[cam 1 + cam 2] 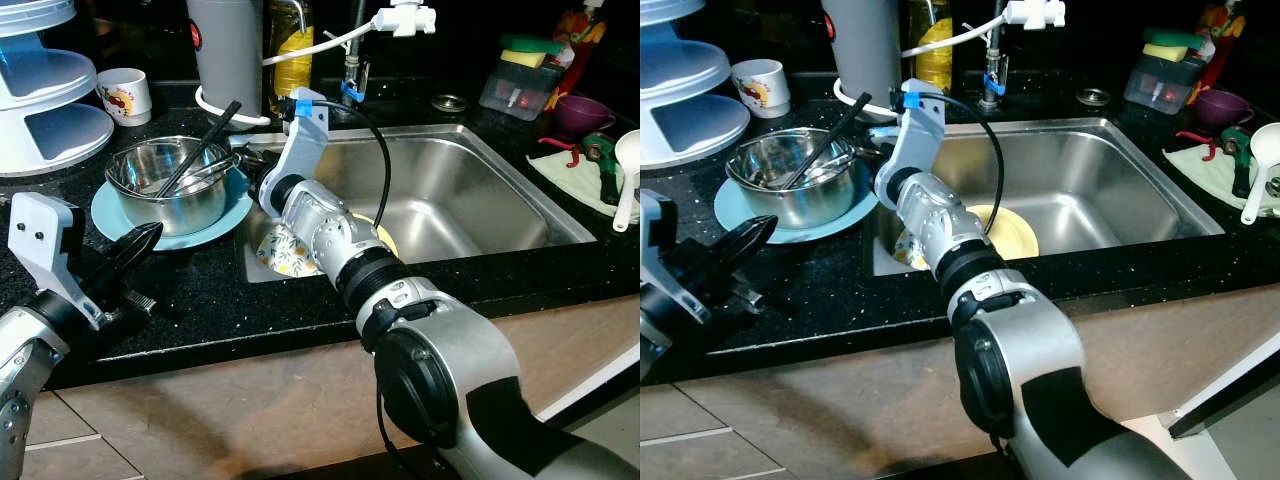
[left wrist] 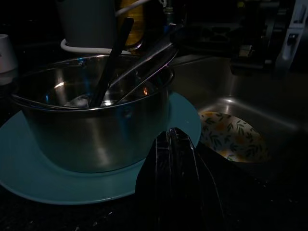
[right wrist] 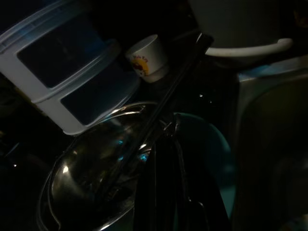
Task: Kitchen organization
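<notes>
Left eye view: right pincer [image 1: 243, 160] beside steel bowl [image 1: 170, 183], fingers together

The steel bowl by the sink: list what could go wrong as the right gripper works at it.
1. The steel bowl sits on a blue plate close to the sink edge; a push might slide both toward the basin.
2. Long utensils lean loosely out of the bowl, so the right gripper at the rim could tip them out.
3. A floral bowl lies in the sink just below, where falling items could strike it.

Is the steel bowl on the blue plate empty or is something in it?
Not empty. The steel bowl on the blue plate holds utensils: a black handle and metal ones lean out over its rim.
</notes>
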Motion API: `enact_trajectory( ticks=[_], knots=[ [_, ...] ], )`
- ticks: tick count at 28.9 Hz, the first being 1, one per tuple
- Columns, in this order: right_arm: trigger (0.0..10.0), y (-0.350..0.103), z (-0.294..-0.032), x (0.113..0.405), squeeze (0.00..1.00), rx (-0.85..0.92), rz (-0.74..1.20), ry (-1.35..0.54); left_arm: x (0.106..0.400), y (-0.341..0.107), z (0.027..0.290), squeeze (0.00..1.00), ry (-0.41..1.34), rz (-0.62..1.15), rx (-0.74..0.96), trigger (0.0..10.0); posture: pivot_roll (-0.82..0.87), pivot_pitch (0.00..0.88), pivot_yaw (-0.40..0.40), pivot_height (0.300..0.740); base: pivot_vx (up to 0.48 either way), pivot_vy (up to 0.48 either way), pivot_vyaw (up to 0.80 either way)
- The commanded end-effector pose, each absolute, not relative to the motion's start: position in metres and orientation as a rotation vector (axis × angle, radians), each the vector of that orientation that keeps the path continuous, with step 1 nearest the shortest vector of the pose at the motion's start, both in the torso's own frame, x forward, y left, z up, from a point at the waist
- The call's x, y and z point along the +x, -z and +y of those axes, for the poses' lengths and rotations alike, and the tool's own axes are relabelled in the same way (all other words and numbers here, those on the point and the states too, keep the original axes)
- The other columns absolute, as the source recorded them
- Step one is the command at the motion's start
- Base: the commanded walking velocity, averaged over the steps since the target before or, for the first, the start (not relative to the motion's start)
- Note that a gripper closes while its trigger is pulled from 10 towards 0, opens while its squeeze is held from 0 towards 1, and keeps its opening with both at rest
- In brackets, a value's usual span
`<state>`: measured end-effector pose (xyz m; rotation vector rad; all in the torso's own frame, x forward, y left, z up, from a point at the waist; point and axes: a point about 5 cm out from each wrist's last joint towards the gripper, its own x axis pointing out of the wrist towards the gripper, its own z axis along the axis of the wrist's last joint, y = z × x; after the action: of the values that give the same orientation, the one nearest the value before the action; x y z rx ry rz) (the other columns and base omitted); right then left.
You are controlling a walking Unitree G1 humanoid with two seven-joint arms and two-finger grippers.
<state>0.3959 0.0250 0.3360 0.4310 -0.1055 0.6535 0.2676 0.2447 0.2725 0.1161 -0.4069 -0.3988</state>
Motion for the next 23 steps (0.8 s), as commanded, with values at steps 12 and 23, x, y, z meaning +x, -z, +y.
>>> enact_trajectory(
  ticks=[12, 23],
  knots=[
    [0.0, -0.345, 0.032, 0.392, 0.00, 0.491, -0.105, -0.679, 0.266, -0.271, 0.245, 0.00, 0.402, -0.392, 0.144, 10.0, 0.06, 0.236, -0.060, 0.740, 0.000, 0.000, 0.00],
    [0.0, -0.388, 0.011, 0.394, 0.00, 0.742, -0.150, -0.711, 0.266, -0.273, 0.245, 0.00, 0.420, -0.391, 0.145, 10.0, 0.06, 0.236, -0.056, 0.740, 0.000, 0.000, 0.00]
  ],
)
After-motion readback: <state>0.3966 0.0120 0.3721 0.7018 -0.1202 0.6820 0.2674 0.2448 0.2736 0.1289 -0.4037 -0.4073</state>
